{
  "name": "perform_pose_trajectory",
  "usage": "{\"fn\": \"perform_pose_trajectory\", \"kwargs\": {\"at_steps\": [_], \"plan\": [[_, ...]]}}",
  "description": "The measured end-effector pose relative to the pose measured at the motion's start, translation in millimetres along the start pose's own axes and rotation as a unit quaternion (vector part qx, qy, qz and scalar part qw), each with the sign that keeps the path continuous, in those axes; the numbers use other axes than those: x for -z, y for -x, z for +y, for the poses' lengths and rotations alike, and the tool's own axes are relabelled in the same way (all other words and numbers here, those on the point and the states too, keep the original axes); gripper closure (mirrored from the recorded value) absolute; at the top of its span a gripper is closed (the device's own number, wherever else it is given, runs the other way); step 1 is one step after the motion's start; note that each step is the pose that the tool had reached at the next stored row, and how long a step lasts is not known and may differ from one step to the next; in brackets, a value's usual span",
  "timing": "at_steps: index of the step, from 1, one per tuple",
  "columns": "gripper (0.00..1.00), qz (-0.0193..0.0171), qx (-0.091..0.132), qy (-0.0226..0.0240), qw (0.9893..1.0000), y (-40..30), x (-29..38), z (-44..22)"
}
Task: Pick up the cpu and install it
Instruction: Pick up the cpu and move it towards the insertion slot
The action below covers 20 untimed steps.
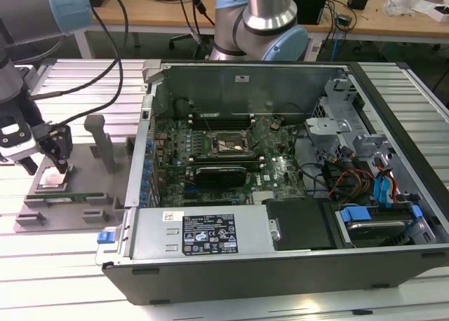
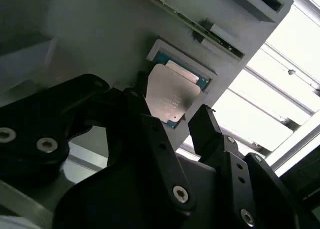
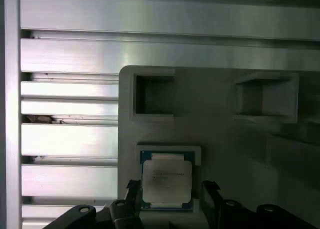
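The cpu (image 1: 52,179) is a small square chip with a silvery top and a greenish edge, lying flat in a recess of the grey holder block (image 1: 42,207) at the exterior view's left. My gripper (image 1: 46,169) hangs low over it, open. In both wrist views the black fingers (image 3: 134,190) stand on either side of the cpu (image 3: 166,179), close to its edges, with a small gap on one side. In the second wrist view the cpu (image 2: 170,95) sits between the fingertips (image 2: 202,123). The black socket frame (image 1: 226,144) lies on the motherboard inside the open computer case.
The open computer case (image 1: 210,233) takes up the middle and right of the table, with a short black block below the socket and cables and drive bays at the right. A grey upright post (image 1: 104,142) stands on the holder block beside my gripper.
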State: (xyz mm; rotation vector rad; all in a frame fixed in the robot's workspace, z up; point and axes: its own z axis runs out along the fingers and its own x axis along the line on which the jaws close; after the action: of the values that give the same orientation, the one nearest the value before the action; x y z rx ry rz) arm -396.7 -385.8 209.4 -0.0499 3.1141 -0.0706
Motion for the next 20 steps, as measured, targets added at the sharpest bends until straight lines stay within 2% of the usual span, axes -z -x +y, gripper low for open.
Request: {"fn": "perform_pose_trajectory", "kwargs": {"at_steps": [1,2,9,11,20], "plan": [[0.40,-0.0001,0.003,0.0007,1.0000,-3.1,-17.7,1.4],[0.40,-0.0002,0.003,0.0007,1.0000,-2.5,-21.2,1.4],[0.40,-0.0001,0.003,0.0007,1.0000,-2.2,-22.1,1.3],[0.45,-0.0001,0.003,0.0007,1.0000,-2.2,-22.1,1.3],[0.45,-0.0001,0.003,0.0007,1.0000,-2.2,-22.2,1.3]]}}
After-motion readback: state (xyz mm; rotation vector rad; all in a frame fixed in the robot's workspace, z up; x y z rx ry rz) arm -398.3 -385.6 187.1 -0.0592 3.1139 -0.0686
